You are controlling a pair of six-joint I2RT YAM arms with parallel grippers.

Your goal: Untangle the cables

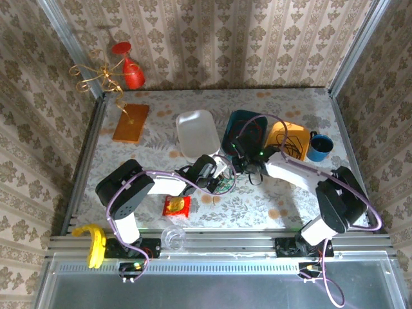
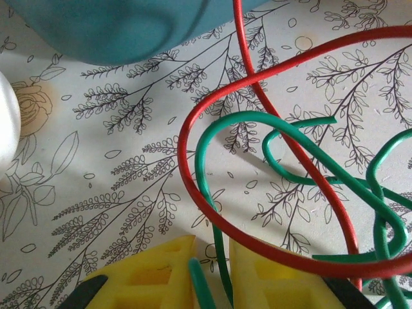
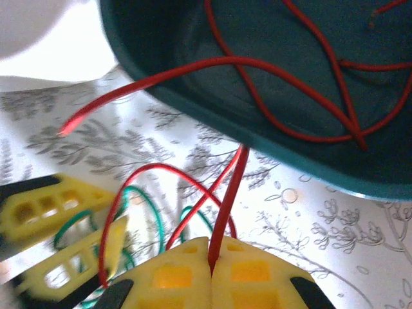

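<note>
Overhead, both grippers meet in the middle of the counter, just in front of the teal bin. The left gripper is over a small knot of green cable, and the right gripper is just beside it. The red cable lies partly inside the bin. The black cable lies in an orange bin further to the right.

From the left wrist, the yellow fingers are slightly apart, and the gap is wider than the green cable that runs through it. The red cable makes a loop that crosses the green one on the counter.

From the right wrist, the fingers are pressed together on the red cable. It goes up from them to the outer edge of the teal bin.
</note>
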